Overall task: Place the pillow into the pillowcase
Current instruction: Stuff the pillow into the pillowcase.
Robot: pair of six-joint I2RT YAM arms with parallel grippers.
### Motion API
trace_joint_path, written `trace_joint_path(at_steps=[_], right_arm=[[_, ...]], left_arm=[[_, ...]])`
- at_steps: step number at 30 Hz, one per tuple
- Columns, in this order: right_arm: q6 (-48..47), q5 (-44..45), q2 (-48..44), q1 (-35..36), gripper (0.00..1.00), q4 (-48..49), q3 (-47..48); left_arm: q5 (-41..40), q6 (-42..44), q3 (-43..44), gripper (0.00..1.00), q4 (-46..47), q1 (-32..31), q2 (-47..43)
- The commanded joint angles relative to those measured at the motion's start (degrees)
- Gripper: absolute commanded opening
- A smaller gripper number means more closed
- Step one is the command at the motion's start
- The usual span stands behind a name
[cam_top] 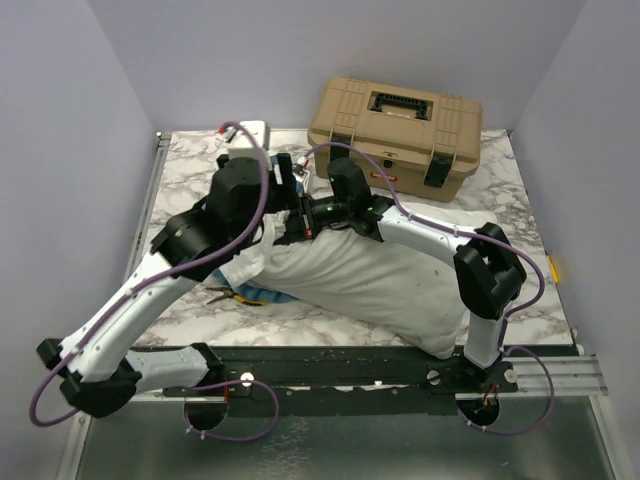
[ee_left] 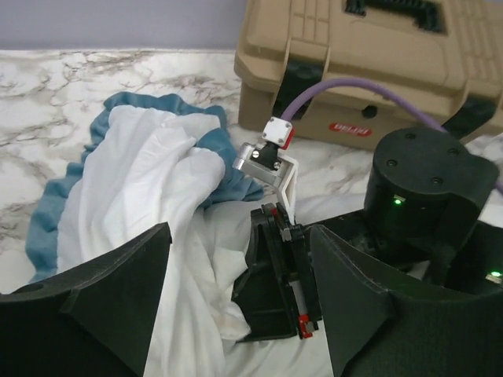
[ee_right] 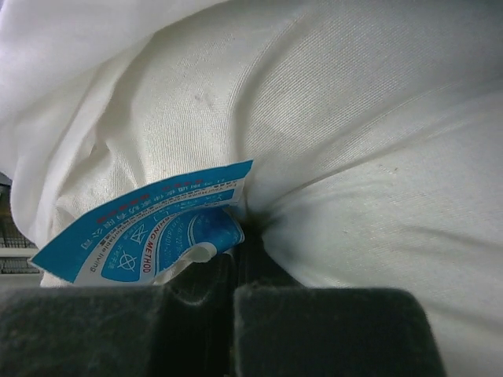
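Note:
The white pillow lies across the middle of the table. My right gripper is shut on its far left end, pinching the white fabric beside a blue care label. In the left wrist view the right gripper sits shut between my wide-open left fingers. My left gripper hovers open over the same end. The pillowcase shows its white inside and blue frilled edge, bunched to the left of the grippers. A bit of the pillowcase shows under the left arm.
A tan toolbox stands at the back of the marble table, also in the left wrist view just behind the grippers. The arm bases are at the near edge.

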Motion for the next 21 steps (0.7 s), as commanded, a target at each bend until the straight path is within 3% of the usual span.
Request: trace_joint_path(at_steps=[1,10,15,17,19,20,21], right_arm=[[-2.53,-1.29,4.51,2.09,0.00,-9.78,-1.52],[-2.66,-1.31,3.90,2.09,0.00,-10.29,-1.74],[-2.47,-1.30,3.56,2.09,0.00,-10.19,-1.83],[-2.44,-1.29,3.33,2.09,0.00,-10.19,-1.83],[-2.44,-1.16,2.84,2.09,0.00,-10.19,-1.83],[-2.56,-1.13,2.46,2.09,0.00,-10.26,-1.76],[-2.80,-0.92,1.94,2.09,0.00,-10.51,-1.70]], left_arm=[[1.36,5.11,7.93,0.73,-16.23,-0.26,8.38],[-10.73,3.39,4.32,0.72,-19.73,-0.01,13.40],[-11.20,5.78,0.23,0.69,-17.07,3.87,15.48],[-9.74,7.31,-1.19,0.56,-14.59,6.52,15.58],[-6.53,9.07,-2.00,0.29,-11.38,10.45,15.05],[-5.26,9.53,-1.92,0.09,-9.98,11.97,14.55],[-4.24,9.75,-1.43,0.00,-8.79,13.17,13.80]])
